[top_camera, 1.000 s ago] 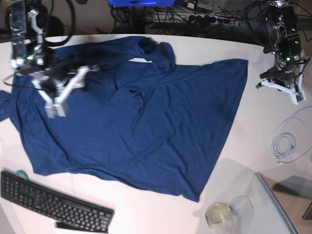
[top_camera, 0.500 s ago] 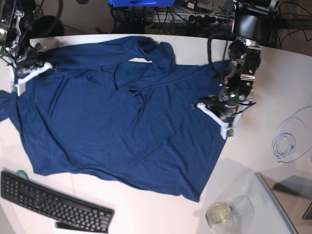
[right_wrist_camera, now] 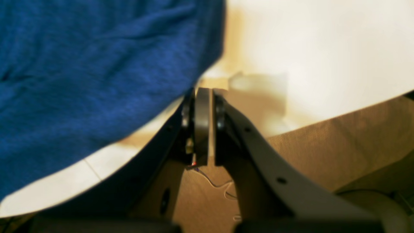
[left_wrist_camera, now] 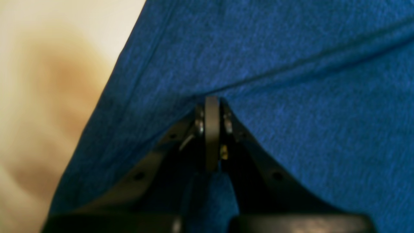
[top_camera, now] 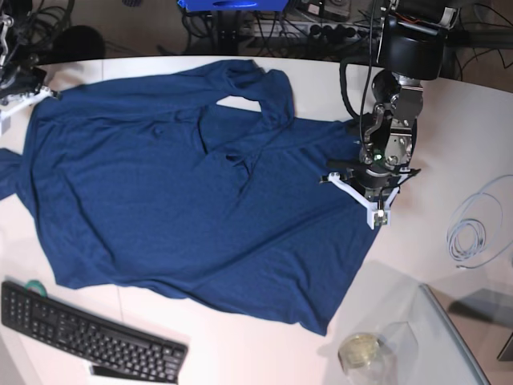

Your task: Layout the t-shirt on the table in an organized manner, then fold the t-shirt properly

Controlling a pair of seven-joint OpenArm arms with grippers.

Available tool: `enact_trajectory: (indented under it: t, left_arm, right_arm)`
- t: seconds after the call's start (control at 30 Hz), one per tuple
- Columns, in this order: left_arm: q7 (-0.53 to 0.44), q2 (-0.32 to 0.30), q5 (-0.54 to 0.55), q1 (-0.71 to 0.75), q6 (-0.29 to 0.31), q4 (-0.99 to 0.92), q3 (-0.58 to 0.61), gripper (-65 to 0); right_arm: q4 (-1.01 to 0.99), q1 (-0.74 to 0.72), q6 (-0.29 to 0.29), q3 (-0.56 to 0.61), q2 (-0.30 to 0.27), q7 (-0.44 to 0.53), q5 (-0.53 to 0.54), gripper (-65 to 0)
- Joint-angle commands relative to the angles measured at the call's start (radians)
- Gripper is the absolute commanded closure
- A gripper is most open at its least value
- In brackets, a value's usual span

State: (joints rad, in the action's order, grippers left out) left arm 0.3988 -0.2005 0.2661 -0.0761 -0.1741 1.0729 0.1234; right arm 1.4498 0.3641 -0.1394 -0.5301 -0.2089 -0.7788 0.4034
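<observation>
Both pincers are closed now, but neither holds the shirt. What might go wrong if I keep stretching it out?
1. The right pincer sits at the table rim, on only a thin bit of the t-shirt edge; more pull may slip it loose or drag cloth overboard.
2. The left pincer only presses on the fabric with its closed tips; pulling may bunch it instead of flattening.
3. The folded-over flap near the collar may stay tucked.
</observation>
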Motion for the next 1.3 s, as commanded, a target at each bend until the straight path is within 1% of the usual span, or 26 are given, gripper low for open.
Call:
enact_trajectory:
  t: [0.0,0.1,0.2,0.27,0.37,0.43,0.47,0.53,0.57,0.63,0.67,0.73,0.8,0.83,0.9,1.0,1.03,1.07,1.1,1.17,1.2,1.27]
  left_arm:
    - [0.07,-0.015,0.003,0.008,-0.008,-0.009,0.0,0.0]
    - [0.073,-0.017,0.003,0.008,-0.008,0.011,-0.003,0.0]
    - [0.073,-0.017,0.006,0.012,-0.008,0.068,-0.009,0.0]
    - [0.075,-0.02,0.008,0.015,-0.008,0.112,-0.011,0.0]
    - [0.076,-0.026,0.008,0.019,-0.008,0.166,-0.012,0.0]
    - [0.076,-0.038,0.009,0.032,-0.008,0.174,-0.012,0.0]
    - [0.076,-0.038,0.009,0.039,-0.008,0.174,-0.012,0.0]
    - [0.076,-0.047,0.005,0.046,-0.008,0.174,-0.012,0.0]
    - [0.076,-0.057,0.009,0.058,-0.008,0.174,-0.012,0.0]
    - [0.076,-0.066,0.009,0.075,-0.008,0.185,-0.012,0.0]
    - [0.076,-0.067,0.009,0.081,-0.008,0.195,-0.014,0.0]
    - [0.076,-0.076,0.009,0.111,-0.008,0.22,-0.055,0.0]
    - [0.076,-0.076,0.009,0.128,-0.008,0.241,-0.097,0.0]
    - [0.076,-0.078,0.009,0.135,-0.008,0.254,-0.115,0.0]
    - [0.076,-0.078,0.009,0.14,-0.008,0.272,-0.144,0.0]
    - [0.076,-0.08,0.009,0.149,-0.008,0.287,-0.178,0.0]
    - [0.076,-0.08,0.009,0.155,-0.008,0.293,-0.19,0.0]
    - [0.076,-0.08,0.009,0.158,-0.008,0.3,-0.201,0.0]
    - [0.076,-0.081,0.009,0.169,-0.008,0.301,-0.212,0.0]
    - [0.076,-0.095,0.009,0.177,-0.008,0.301,-0.221,0.0]
    - [0.076,-0.101,0.009,0.178,-0.008,0.3,-0.221,0.0]
    - [0.076,-0.101,0.009,0.193,-0.008,0.3,-0.23,0.0]
  right_arm:
    - [0.004,0.002,0.001,-0.006,-0.025,0.011,0.002,-1.5]
    - [-0.013,-0.003,0.001,-0.006,-0.03,0.011,0.002,-1.5]
    - [0.029,-0.003,0.001,-0.006,-0.033,0.014,0.002,-1.5]
    - [0.067,-0.02,0.001,0.003,-0.054,0.015,0.002,-1.5]
    - [0.041,-0.109,-0.001,0.005,-0.083,0.011,0.002,-1.7]
    - [-0.04,-0.198,-0.001,0.005,-0.106,0.015,0.002,-2.4]
    - [-0.077,-0.238,-0.001,0.005,-0.123,0.017,0.002,-3.8]
    - [-0.174,-0.331,-0.001,0.005,-0.169,0.022,0.002,-8.9]
    - [-0.228,-0.377,-0.001,0.006,-0.189,0.034,0.001,-13.4]
    - [-0.32,-0.449,-0.001,0.006,-0.232,0.052,-0.016,-24.0]
    - [-0.352,-0.477,-0.001,0.006,-0.245,0.051,-0.045,-30.9]
    - [-0.384,-0.511,-0.001,-0.003,-0.248,0.051,-0.103,-42.3]
    - [-0.396,-0.514,-0.001,0.0,-0.243,0.057,-0.14,-48.9]
    - [-0.409,-0.514,-0.001,0.001,-0.225,0.06,-0.145,-50.0]
    - [-0.45,-0.534,0.001,-0.002,-0.205,0.095,-0.153,-50.0]
    - [-0.599,-0.567,0.002,0.003,-0.208,0.203,-0.154,-50.0]
    - [-0.645,-0.583,0.002,0.003,-0.22,0.23,-0.154,-50.0]
    - [-0.693,-0.595,0.002,0.003,-0.231,0.258,-0.154,-49.1]
    - [-0.734,-0.604,0.002,0.003,-0.235,0.282,-0.154,-46.1]
    - [-0.791,-0.618,0.002,0.003,-0.241,0.338,-0.154,-35.0]
    - [-0.814,-0.624,0.002,0.003,-0.249,0.37,-0.154,-27.8]
    - [-0.858,-0.633,0.002,0.001,-0.264,0.442,-0.154,-9.9]
